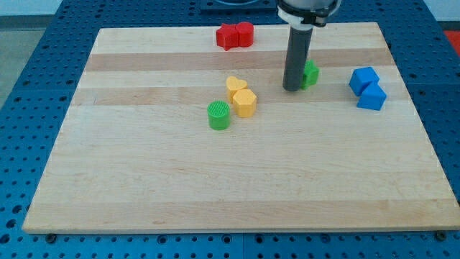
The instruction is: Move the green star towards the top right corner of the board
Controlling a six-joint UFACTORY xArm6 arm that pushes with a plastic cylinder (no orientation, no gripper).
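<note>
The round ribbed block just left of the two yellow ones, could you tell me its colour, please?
Green; the cylinder shows plainly in the camera view.

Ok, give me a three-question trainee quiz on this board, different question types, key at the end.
1. True or false: my tip is right beside the green star, on its left in the view.
2. Which blocks sit nearest the view's top edge? A) red blocks B) blue blocks C) yellow blocks
3. Fill in: the green cylinder lies to the view's ____ of the yellow blocks.

Key: 1 true; 2 A; 3 left.
</note>
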